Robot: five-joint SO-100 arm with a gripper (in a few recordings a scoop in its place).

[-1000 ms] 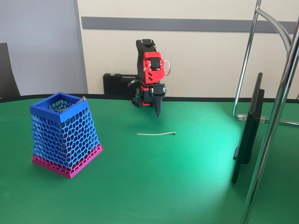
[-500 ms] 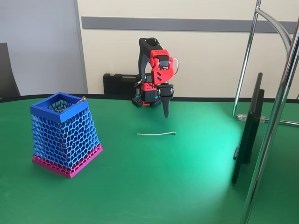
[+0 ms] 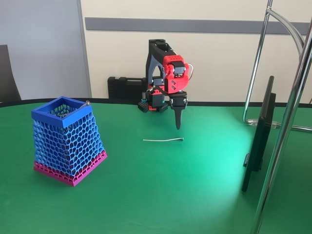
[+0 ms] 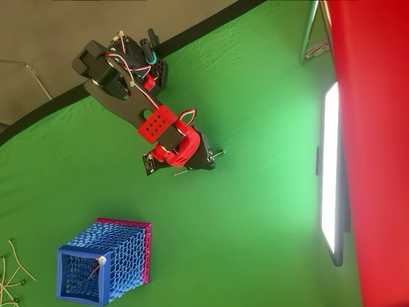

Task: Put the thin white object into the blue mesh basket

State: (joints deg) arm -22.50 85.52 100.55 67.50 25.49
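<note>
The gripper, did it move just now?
Yes. In the fixed view the gripper moved rightward and lower, now hanging above the still thin white object's right end.

Fixed view: basket (image 3: 67,141) at table's (image 3: 161,195) left, strand (image 3: 163,140) lying right of it, gripper (image 3: 178,122) hanging just behind strand's right end

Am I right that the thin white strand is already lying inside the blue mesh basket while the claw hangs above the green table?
Not quite: the fixed view shows the thin white strand lying on the green table, right of the blue mesh basket. The claw hangs above it.

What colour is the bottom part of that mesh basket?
Magenta: the base under the blue mesh basket shows best in the fixed view.
</note>
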